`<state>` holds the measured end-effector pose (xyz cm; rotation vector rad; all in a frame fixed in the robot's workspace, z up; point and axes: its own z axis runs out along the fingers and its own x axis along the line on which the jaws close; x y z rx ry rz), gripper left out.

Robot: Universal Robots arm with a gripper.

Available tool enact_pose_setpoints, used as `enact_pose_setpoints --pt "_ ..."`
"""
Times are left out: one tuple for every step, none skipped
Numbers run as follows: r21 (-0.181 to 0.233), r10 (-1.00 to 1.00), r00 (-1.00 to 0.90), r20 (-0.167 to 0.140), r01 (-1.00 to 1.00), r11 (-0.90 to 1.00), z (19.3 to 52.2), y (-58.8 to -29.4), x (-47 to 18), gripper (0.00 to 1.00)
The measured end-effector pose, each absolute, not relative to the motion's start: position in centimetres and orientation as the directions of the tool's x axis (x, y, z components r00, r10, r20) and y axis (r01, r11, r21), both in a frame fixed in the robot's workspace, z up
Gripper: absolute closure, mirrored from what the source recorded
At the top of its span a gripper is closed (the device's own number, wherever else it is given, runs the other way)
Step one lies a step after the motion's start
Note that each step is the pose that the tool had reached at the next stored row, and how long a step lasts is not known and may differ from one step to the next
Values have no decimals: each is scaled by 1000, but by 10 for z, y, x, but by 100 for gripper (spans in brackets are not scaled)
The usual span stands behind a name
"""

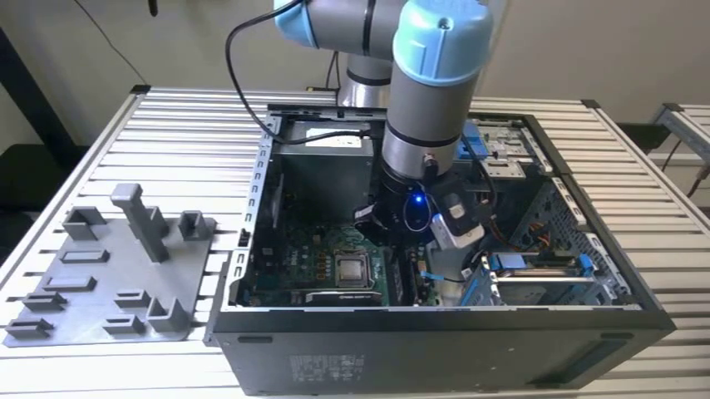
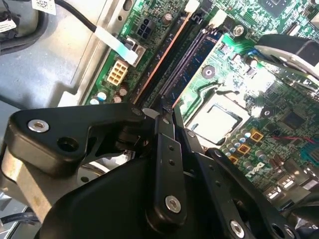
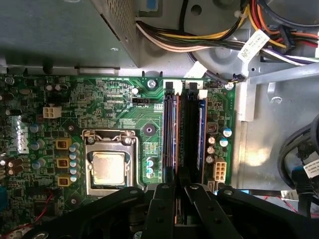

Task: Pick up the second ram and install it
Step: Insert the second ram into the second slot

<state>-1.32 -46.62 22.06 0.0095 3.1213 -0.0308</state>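
In both wrist views the second ram [image 3: 188, 134] [image 2: 187, 59] is a slim dark stick seen edge-on. It stands along a memory slot of the green motherboard [image 3: 114, 104], beside the square silver chip [image 3: 107, 167]. My gripper [image 3: 182, 188] [image 2: 165, 112] is shut on the stick's near end, one black finger on each face. In the exterior view the gripper [image 1: 405, 262] reaches down inside the open computer case, just to that view's right of the silver chip [image 1: 352, 268]. There the arm hides most of the stick.
A neighbouring slot with an orange edge [image 3: 170, 134] runs parallel and close by. Bundled cables [image 3: 214, 40] and a metal bracket [image 3: 244, 99] lie past the slots. The case walls [image 1: 258, 208] hem the arm in. A grey tray with upright posts [image 1: 100, 291] lies outside, on the exterior view's left.
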Motion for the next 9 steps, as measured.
enact_pose_setpoints --pt "-20 6 -1000 -20 6 1000 221 -466 -13 86" --pt "-20 6 -1000 -20 6 1000 220 -466 -13 86" --pt "-20 6 -1000 -20 6 1000 220 -466 -13 86" --pt "-20 6 -1000 -20 6 1000 220 -466 -13 86" --pt "-20 6 -1000 -20 6 1000 220 -467 -13 86" --pt "-20 6 -1000 -20 6 1000 219 -467 -13 86" --pt "-20 6 -1000 -20 6 1000 219 -467 -13 86" --pt "-20 6 -1000 -20 6 1000 219 -467 -13 86" --pt "-20 6 -1000 -20 6 1000 219 -467 -13 86"
